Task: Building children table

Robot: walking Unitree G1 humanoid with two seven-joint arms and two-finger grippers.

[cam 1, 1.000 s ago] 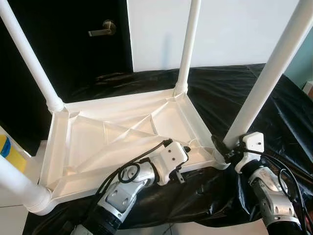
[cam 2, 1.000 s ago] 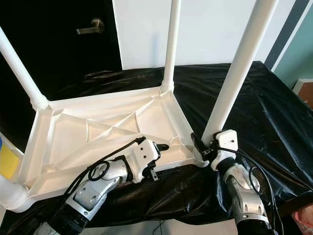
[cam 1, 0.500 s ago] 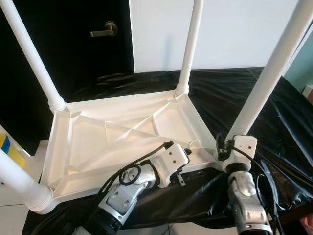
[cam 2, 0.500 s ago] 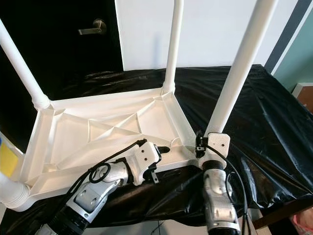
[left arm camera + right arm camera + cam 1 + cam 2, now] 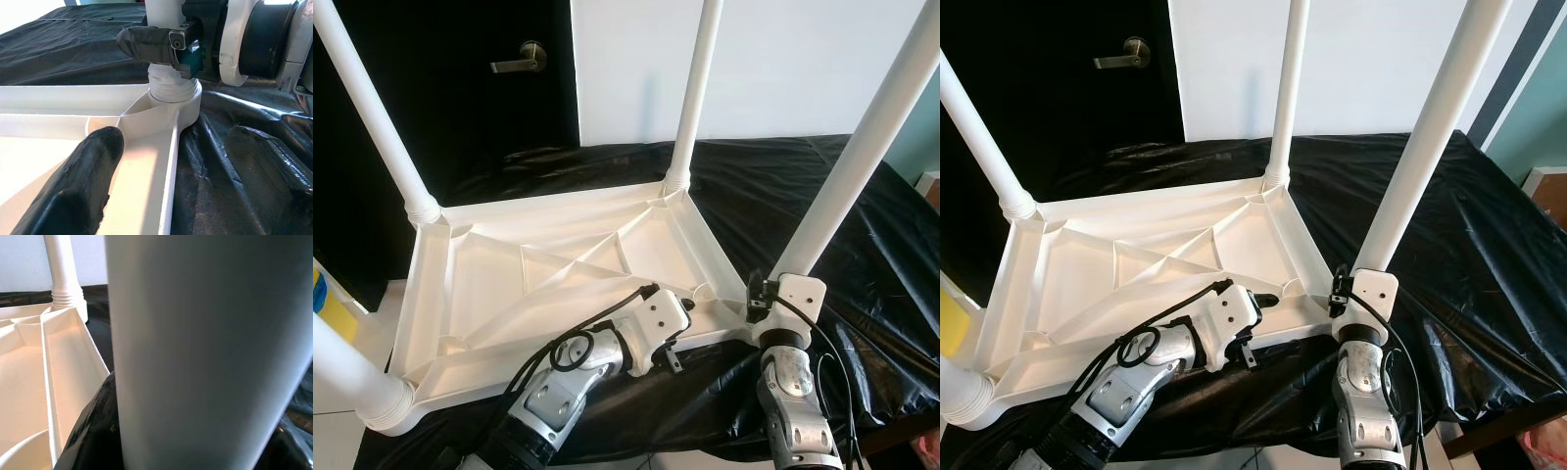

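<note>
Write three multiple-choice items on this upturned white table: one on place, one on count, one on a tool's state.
1. Where does the tabletop lie?
A. on a black sheet
B. on bare tiles
C. on a red rug

2. How many legs stand in it?
A. two
B. three
C. four

3. What does the right tool do?
A. hangs idle
B. clamps the near right leg's base
C. holds a screwdriver

Answers:
1 A, black sheet spreads beneath it.
2 C, one leg rises at each corner.
3 B, its fingers press the near right leg above the socket.
</note>
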